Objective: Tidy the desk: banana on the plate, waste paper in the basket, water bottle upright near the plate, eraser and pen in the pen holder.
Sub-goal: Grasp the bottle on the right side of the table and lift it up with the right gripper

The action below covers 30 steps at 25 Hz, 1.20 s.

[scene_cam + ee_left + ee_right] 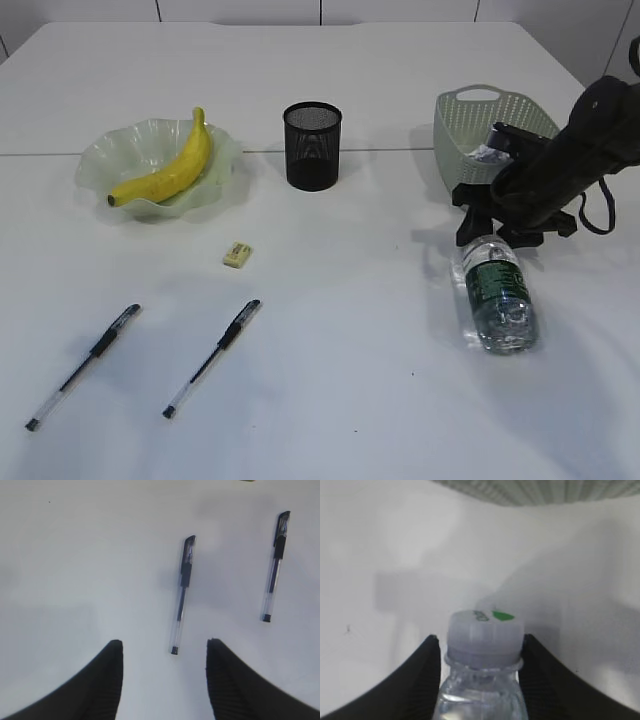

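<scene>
The water bottle [498, 295] lies on its side at the right, cap toward the basket. My right gripper [490, 232] reaches down over its cap end. In the right wrist view the bottle's neck [482, 680] sits between the fingers of the right gripper [480, 639], which are closing on it. My left gripper [165, 647] hangs open over two pens [182, 592] [275, 565]. The banana [165, 172] rests on the plate [105, 150]. The eraser [237, 254] lies on the table, with the pens [85, 365] [213, 357] nearer the front. Waste paper [487, 152] sits in the basket [480, 125].
The black mesh pen holder [312, 145] stands at the back middle, between plate and basket. The basket's rim [535, 492] is close ahead of the bottle cap. The left arm does not show in the exterior view.
</scene>
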{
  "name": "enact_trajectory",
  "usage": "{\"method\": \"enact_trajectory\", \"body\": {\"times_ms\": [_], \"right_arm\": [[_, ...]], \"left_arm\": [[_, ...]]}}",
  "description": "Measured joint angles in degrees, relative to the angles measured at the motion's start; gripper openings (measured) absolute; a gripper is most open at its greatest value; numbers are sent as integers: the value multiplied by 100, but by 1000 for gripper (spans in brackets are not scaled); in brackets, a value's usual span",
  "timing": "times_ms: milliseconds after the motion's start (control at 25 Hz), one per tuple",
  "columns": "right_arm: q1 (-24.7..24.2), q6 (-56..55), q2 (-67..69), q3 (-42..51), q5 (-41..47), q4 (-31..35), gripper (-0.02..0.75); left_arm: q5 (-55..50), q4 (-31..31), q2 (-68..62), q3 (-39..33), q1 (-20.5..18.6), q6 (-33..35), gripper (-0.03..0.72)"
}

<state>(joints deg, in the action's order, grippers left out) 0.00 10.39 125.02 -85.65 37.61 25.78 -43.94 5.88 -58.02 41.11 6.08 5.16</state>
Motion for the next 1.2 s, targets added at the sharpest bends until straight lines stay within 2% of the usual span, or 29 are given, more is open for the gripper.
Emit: {"method": "enact_trajectory", "body": {"times_ms": [400,680,1200], "right_arm": [[0,128,-72,-22,192,-151,300],[0,482,-589,-22,287,-321,269],[0,1229,-1772,-11,845,-343,261]], "left_arm": [[0,0,0,0,0,0,382],[0,0,0,0,0,0,382],[-20,30,0,0,0,0,382]]}}
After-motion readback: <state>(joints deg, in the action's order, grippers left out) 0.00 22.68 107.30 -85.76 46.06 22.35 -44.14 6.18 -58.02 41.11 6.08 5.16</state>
